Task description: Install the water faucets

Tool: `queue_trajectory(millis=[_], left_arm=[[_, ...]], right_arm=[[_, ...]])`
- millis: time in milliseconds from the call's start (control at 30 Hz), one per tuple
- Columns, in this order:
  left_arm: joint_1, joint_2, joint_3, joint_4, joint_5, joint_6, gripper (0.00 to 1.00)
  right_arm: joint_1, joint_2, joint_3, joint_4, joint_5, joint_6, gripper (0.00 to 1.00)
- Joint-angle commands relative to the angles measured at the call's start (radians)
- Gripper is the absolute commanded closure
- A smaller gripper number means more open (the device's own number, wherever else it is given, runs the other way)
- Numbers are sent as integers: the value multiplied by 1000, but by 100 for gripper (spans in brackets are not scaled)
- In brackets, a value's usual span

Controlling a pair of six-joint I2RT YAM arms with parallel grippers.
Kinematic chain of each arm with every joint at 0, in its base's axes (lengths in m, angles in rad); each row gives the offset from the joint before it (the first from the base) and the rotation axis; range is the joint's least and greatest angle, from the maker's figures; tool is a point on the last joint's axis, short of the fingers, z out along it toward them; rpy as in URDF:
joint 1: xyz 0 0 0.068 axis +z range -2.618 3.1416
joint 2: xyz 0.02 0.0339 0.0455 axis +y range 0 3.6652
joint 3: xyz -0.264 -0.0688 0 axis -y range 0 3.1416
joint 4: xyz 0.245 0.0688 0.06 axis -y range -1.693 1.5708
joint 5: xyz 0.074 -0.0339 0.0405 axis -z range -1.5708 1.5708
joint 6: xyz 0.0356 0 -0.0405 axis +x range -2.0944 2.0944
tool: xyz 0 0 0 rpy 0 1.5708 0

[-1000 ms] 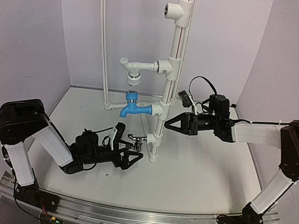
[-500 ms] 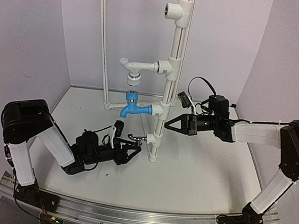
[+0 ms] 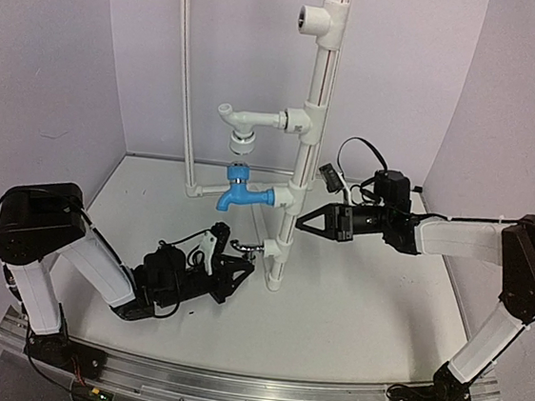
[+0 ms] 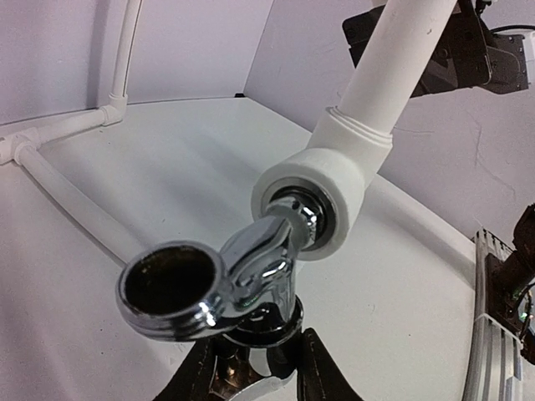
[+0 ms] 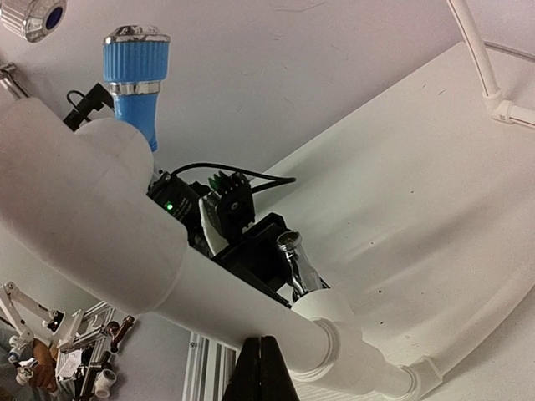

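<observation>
A small silver water faucet [image 3: 243, 247] sits with its threaded end in the low white tee fitting [image 3: 278, 249] of the upright pipe [image 3: 302, 166]. In the left wrist view the water faucet [image 4: 251, 276] fills the middle, its open spout facing the camera, its end inside the tee fitting [image 4: 322, 188]. My left gripper [image 4: 255, 351] is shut on the faucet's lower stem, one finger on each side. The left gripper [image 3: 233, 270] lies low on the table left of the pipe. My right gripper [image 3: 301, 221] is shut and empty, its tips [image 5: 261, 342] against the pipe's right side.
A blue plastic tap [image 3: 240, 193] sticks out left from the pipe above the silver one, also in the right wrist view [image 5: 134, 75]. Higher up is a white tap [image 3: 242, 126]. A thin white pipe frame [image 3: 187, 77] stands at the back left. An aluminium rail [image 3: 229, 383] runs along the near edge.
My left gripper has closed from wide open onto the silver faucet and the arm has shifted slightly right toward the pipe. The right arm has stayed still.
</observation>
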Motion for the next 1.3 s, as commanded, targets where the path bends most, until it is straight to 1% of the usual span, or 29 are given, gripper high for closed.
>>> queue_trajectory(millis=[0,200,333,400,500,600,800,967,1033,1167,1267], left_arm=[[-50,-47,70,-50,-169,114,73],[-50,-39,72,-45,-139,89,60],[-50,-34,74,-44,-131,77,55],[-50,-33,73,-38,-133,76,54],[-49,-35,71,-37,-135,68,52],[-49,-41,69,-40,-131,57,46],[-47,-102,29,-56,-151,6,21],[-47,-219,-17,-152,-172,-59,1],[-47,-268,-44,-181,-196,-91,0],[-47,-357,-122,-180,-247,-162,0],[-49,-428,-146,-247,-259,-208,0]], right_arm=[[4,-8,23,12,-5,0,96],[4,-30,20,12,-15,-15,49],[7,-58,19,15,-39,-43,35],[7,-76,11,12,-53,-72,29],[6,-107,6,9,-56,-117,25],[3,-110,44,6,-40,-134,24],[-2,-89,175,6,-26,-144,23],[-2,-93,240,7,-29,-123,19],[-1,-96,247,7,-32,-117,18],[14,-98,255,9,-34,-106,17],[26,-91,270,10,-31,-100,17]])
